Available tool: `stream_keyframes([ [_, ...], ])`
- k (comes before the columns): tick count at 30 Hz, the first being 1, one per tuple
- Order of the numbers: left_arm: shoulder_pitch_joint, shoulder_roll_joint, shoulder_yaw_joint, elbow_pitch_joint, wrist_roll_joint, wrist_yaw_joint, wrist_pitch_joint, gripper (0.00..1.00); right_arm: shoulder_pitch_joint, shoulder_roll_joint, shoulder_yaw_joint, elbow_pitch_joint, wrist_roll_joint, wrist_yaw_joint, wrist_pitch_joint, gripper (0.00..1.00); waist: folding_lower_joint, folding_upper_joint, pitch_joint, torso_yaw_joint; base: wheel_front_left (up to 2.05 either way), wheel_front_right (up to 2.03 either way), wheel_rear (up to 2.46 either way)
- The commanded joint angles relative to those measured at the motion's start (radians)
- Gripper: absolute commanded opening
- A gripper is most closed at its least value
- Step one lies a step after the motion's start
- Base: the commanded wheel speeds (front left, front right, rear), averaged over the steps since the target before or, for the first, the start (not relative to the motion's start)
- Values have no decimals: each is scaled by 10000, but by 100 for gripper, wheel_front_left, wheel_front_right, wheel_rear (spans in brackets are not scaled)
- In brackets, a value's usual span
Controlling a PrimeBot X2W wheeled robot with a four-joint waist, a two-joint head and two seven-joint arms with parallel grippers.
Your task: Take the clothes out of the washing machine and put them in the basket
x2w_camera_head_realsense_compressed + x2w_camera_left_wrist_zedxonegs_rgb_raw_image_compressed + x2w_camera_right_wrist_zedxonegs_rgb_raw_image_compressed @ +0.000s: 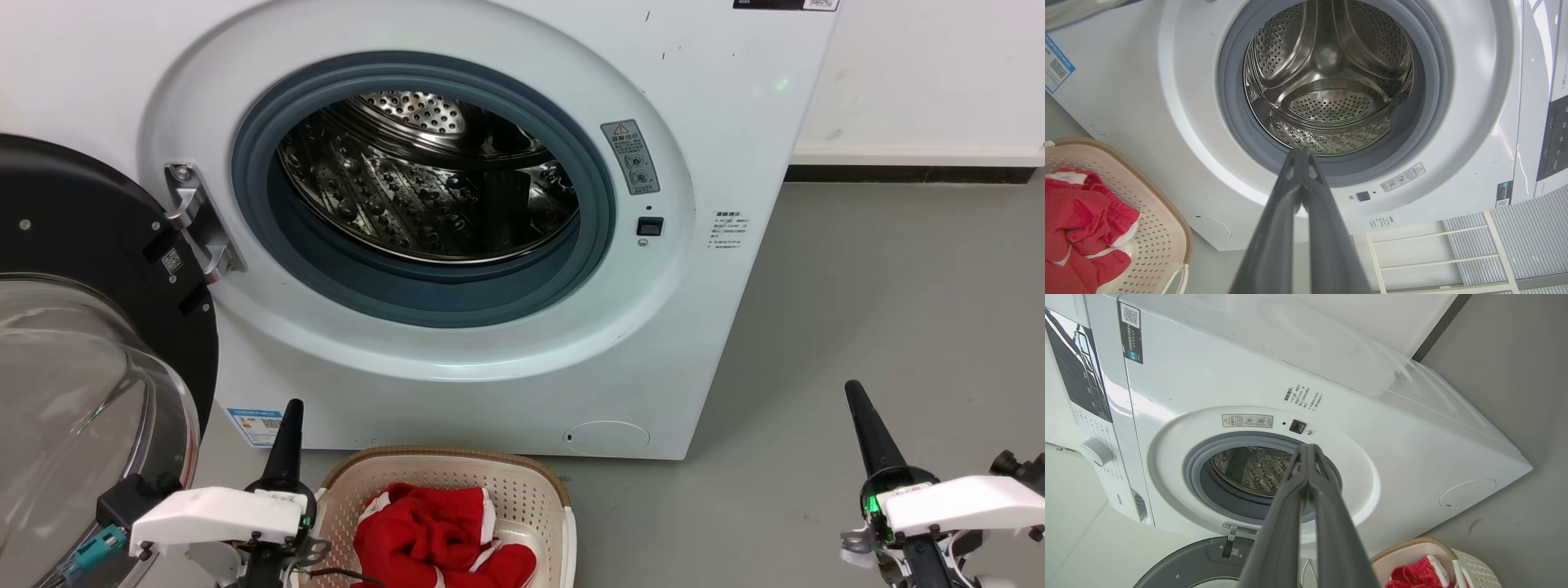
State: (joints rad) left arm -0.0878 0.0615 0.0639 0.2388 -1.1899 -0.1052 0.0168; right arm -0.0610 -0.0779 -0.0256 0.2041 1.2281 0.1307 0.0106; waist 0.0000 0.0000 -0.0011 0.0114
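Seemingly at the tail end of the job. Nothing red to spot inside the drum (pixel 424 188) of the washing machine (pixel 506 384) from head or wrist cams, w/ door (pixel 82 245) swung wide at left. Can't fully vouch for the drum's near bottom, partly hidden behind the gasket (pixel 326 278) in head view.

All visible red clothes (pixel 433 531) piled in the basket (pixel 441 453), on the floor (pixel 857 286) just in front of the machine, below the gasket.

Re left claw (pixel 292 408): fingers pressed together, gripping nothing, just beside basket's left rim, clear of the fabric. Re right claw (pixel 854 390): likewise pinched together & empty, well apart from basket, over bare floor at right.

Judging by that, unloading prob. done. Next move, if any: check drum bottom near gasket for a stray piece. If found, calls for spreading a claw, reaching in past gasket w/o scraping it, pinching fabric, then lifting clear over basket rim. Otherwise nothing more to fetch.
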Motion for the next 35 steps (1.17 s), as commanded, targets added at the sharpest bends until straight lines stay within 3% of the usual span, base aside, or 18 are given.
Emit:
stream_keyframes([
  [1, -213, 16, 47, -41, -276, -41, 66, 0, -270, -56, -50, -11, 295, 2, 62, 0, 0, 0, 1, -3, 0, 0, 0],
  [35, -241, -82, 402, 42, -3189, -216, 767, 0, -453, 5, -414, 292, 3127, 1, 587, 0, 0, 0, 29, -79, 0, 0, 0],
])
